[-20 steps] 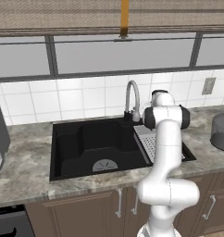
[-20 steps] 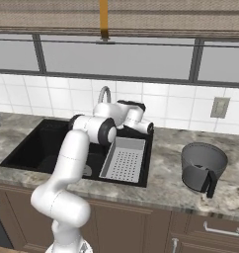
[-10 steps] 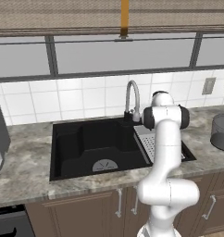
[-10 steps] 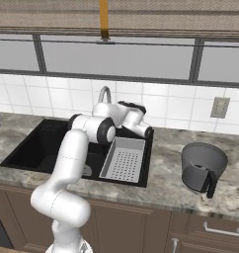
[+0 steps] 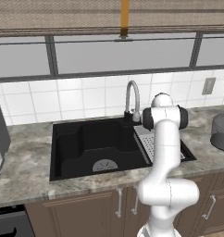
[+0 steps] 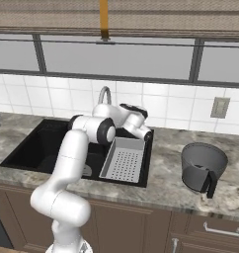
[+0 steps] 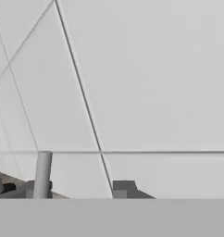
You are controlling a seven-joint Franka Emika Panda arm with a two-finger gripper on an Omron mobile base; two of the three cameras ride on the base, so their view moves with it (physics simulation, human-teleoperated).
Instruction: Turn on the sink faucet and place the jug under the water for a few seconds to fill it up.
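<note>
At left, the black sink point(image 5: 97, 146) lies dry, with no water running from the gooseneck sink faucet point(image 5: 131, 99) behind it; the Panda arm's hand point(image 6: 147, 135) reaches in low by the faucet's base, near the tiled wall, and how far its jaws stand apart cannot be told. At far right the jug point(image 6: 203, 167) waits upright on the counter point(image 6: 166, 178), well apart from the sink. Judging by this, both turning on the tap and the filling remain to be done.

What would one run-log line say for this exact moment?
arm: hand by sink faucet base | water: none seen | jug: on counter, right of sink, empty | tray: in sink
</note>
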